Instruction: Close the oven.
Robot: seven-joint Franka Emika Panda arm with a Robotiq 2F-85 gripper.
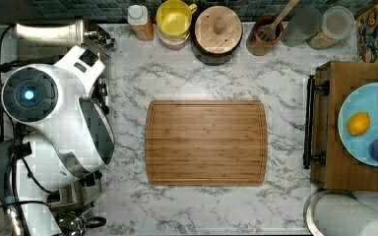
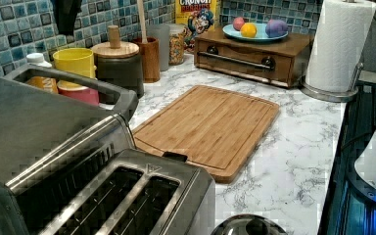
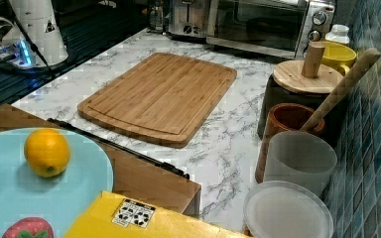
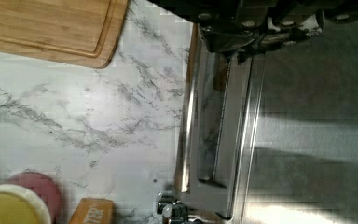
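Since the white-and-grey marble countertop point(image 1: 202, 206) shows in every shot, I'll start there: it runs under everything. The white robot arm point(image 1: 54, 113) bulks over the left side of the top view, sitting right above the big boxy stainless-steel toaster oven point(image 3: 263, 22). That oven is at the top of the right view, just right of centre, and its glass door looks upright against the front, so pretty much shut from that angle. In the left view it takes up the left side of the frame, with its steel bar handle point(image 2: 73, 77) running across the upper left.

The bamboo cutting board point(image 1: 205, 142) lies flat in the middle of the top view, well apart from the oven. A wooden drawer box point(image 1: 330, 172) is at the right edge of the top view, carrying a light blue plate point(image 1: 369, 105) with an orange-yellow toy fruit point(image 1: 358, 123) on it. A two-slot steel toaster point(image 2: 127, 196) sits just beside the oven, in the lower left of the left view.

The dark gripper point(image 4: 256, 35) hangs right at the door's top edge in the wrist view. Honestly can't tell whether it's gripping anything or let go.
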